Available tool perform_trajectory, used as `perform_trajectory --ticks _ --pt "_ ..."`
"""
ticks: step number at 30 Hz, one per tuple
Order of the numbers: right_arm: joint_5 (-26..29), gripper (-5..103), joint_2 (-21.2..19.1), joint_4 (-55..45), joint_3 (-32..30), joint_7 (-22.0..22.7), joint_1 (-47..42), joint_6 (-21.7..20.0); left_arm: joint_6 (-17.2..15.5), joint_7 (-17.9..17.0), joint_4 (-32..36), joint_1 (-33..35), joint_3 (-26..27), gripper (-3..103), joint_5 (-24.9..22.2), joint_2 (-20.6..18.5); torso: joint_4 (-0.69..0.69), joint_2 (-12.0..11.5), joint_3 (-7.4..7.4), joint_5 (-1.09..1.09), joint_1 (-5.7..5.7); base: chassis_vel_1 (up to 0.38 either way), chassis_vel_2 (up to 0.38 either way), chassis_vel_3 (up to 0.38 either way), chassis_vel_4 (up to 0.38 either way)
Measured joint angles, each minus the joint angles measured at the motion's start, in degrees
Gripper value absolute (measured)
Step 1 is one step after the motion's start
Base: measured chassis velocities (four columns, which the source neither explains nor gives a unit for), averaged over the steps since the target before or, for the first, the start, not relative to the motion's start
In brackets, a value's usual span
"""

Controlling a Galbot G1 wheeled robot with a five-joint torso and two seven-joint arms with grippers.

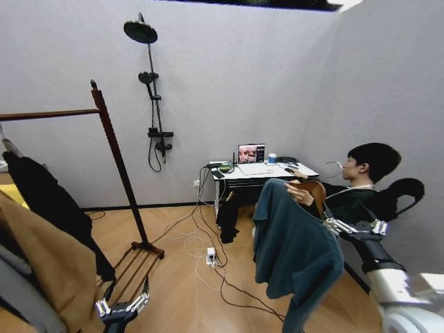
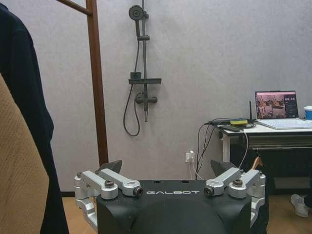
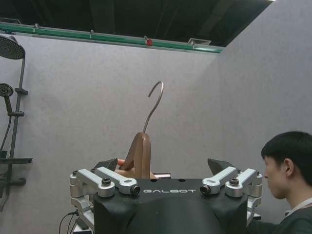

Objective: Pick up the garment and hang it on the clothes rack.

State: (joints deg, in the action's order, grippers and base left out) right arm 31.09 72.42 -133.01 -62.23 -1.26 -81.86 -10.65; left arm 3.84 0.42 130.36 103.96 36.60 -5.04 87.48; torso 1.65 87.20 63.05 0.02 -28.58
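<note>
Grey walls; desk [image 1: 263, 173] behind garment [image 1: 295, 250]; person's hand [image 1: 300, 194] holds hanger [image 1: 313, 191].

Dark teal garment [image 1: 295, 253] showing on brown wooden hanger [image 3: 139, 156]; reddish-brown clothes rack [image 1: 114, 156]; tan coat [image 1: 45, 267]; black garment [image 1: 52, 201].

Garment [image 1: 295, 250]: dark teal-blue long-sleeved soft top, draped on a brown wooden hanger [image 3: 139, 156] with a metal hook pointing up. It hangs in the air on my right side, clear of the floor, one sleeve trailing lowest.

Clothes rack [image 1: 114, 149]: dark reddish-brown wood, tall post with knob finial, horizontal bar running off to my left, slatted base on the wooden floor. It stands well apart from the garment.
</note>
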Motion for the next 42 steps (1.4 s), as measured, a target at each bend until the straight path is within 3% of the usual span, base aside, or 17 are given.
perform_trajectory --ticks 6,13,15,26,29,35,38,39,42 --pt "3.6 100 -3.7 4.8 2.7 0.5 4.9 -2.5 0.0 0.0 0.0 0.0 0.0 100 0.0 0.0 -0.02 0.0 0.01 -0.02 -0.04 0.0 0.0 0.0 0.0" --pt "2.7 103 -6.1 7.3 5.2 -0.4 9.7 -2.9 0.0 0.0 0.0 0.0 0.0 100 0.0 0.0 -0.01 0.0 0.0 -0.02 -0.02 0.0 0.0 0.0 0.0" --pt "2.1 100 -7.0 8.4 5.5 -1.1 10.7 -2.5 0.0 0.0 0.0 0.0 0.0 100 0.0 0.0 -0.02 0.0 0.0 -0.03 -0.02 0.0 0.0 0.0 0.0" --pt "1.7 57 -11.7 14.3 8.0 -2.3 16.7 -0.8 0.0 0.0 0.0 0.0 0.0 100 0.0 0.0 -0.01 0.0 0.0 -0.02 -0.02 0.0 0.0 0.0 0.0" --pt "1.6 51 -11.8 14.8 8.4 -2.3 17.2 -0.8 0.0 0.0 0.0 0.0 0.0 100 0.0 0.0 -0.01 0.0 0.0 -0.02 -0.02 0.0 0.0 0.0 0.0" --pt "0.3 25 -10.2 15.8 9.5 -2.4 17.8 0.4 0.0 0.0 0.0 0.0 0.0 100 0.0 0.0 -0.03 0.0 -0.01 -0.03 -0.02 0.0 0.0 0.0 0.0" --pt "0.3 19 -9.9 15.8 9.5 -2.5 17.6 0.5 0.0 0.0 0.0 0.0 0.0 100 0.0 0.0 -0.04 0.0 0.0 -0.03 -0.02 0.0 0.0 0.0 0.0" --pt "0.2 10 -9.7 15.7 9.5 -2.4 17.3 0.6 0.0 0.0 0.0 0.0 0.0 100 0.0 0.0 -0.02 0.0 0.0 -0.03 -0.02 0.0 0.0 0.0 0.0" --pt "0.2 10 -9.4 15.3 9.3 -2.5 16.7 0.7 0.0 0.0 0.0 0.0 0.0 100 0.0 0.0 -0.02 0.0 0.0 -0.03 -0.02 0.0 0.0 0.0 0.0"
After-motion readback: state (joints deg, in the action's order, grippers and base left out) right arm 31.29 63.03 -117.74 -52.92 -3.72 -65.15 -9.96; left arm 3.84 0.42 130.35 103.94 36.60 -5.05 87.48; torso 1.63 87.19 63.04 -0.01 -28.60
